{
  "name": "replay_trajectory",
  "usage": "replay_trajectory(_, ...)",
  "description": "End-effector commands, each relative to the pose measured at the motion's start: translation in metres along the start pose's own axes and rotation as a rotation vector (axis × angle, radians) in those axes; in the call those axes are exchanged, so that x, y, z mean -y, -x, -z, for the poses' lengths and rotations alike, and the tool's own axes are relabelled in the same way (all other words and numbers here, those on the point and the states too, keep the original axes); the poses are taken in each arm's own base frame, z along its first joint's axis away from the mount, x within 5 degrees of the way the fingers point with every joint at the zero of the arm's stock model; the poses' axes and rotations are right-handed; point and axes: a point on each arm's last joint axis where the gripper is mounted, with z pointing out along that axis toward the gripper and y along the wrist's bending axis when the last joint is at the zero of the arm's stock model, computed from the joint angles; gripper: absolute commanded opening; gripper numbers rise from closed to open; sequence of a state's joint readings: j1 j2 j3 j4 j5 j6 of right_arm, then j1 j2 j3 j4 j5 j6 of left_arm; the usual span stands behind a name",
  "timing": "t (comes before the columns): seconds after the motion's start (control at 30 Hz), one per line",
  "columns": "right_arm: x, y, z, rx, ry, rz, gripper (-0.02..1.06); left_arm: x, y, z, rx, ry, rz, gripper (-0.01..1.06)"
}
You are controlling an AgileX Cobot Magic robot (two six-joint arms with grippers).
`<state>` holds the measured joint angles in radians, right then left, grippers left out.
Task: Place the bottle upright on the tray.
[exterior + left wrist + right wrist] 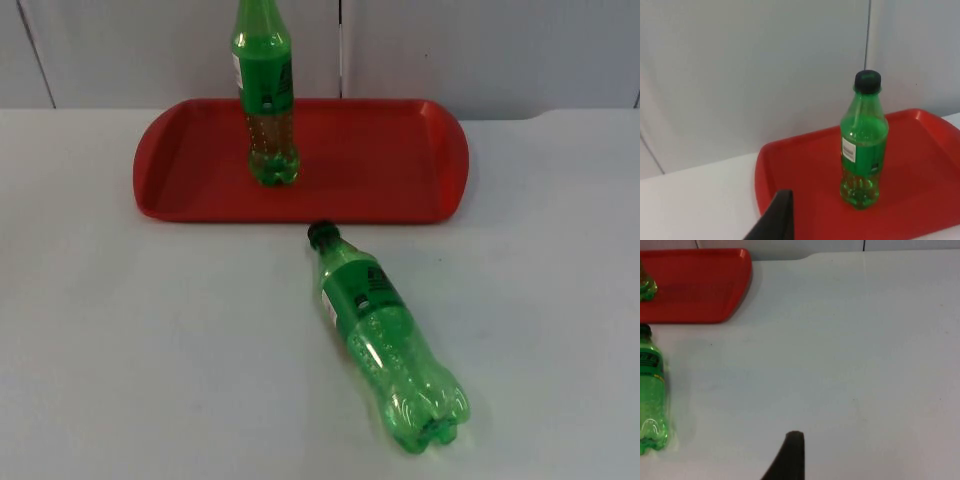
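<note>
Top view: lying bottle flat on white desk, just in front of red tray, black cap toward tray, base toward near edge and a bit right. Standing bottle upright on tray, top cut off. Left claw near tray's corner; right claw over bare desk, well apart from lying bottle. Cannot tell if open or closed.

You won't get any readable text here tbh. The upright green bottle has a white patch on its label, the lying green bottle a dark green label, but neither's legible.
</note>
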<state>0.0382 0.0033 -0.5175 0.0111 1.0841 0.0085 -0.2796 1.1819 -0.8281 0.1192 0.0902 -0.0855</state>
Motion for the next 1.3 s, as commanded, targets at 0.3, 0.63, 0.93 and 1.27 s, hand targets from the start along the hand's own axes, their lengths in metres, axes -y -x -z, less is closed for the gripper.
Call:
replay_trajectory(0.3, 0.000, 0.000, 0.000, 0.006, -0.003, -0.001, 0.84, -0.002, 0.004, 0.047, -0.053, 0.012, 0.055, 1.05)
replay_trajectory(0.63, 0.000, 0.000, 0.000, 0.006, -0.003, -0.001, 0.84, 0.001, 0.003, 0.082, -0.089, -0.022, 0.027, 1.05)
replay_trajectory(0.93, 0.000, 0.000, 0.000, 0.006, -0.003, -0.001, 0.84, 0.003, -0.002, 0.116, -0.093, -0.054, -0.002, 1.05)
replay_trajectory(1.27, 0.000, 0.000, 0.000, 0.006, -0.003, -0.001, 0.84, 0.007, -0.016, 0.145, -0.042, -0.094, 0.027, 1.05)
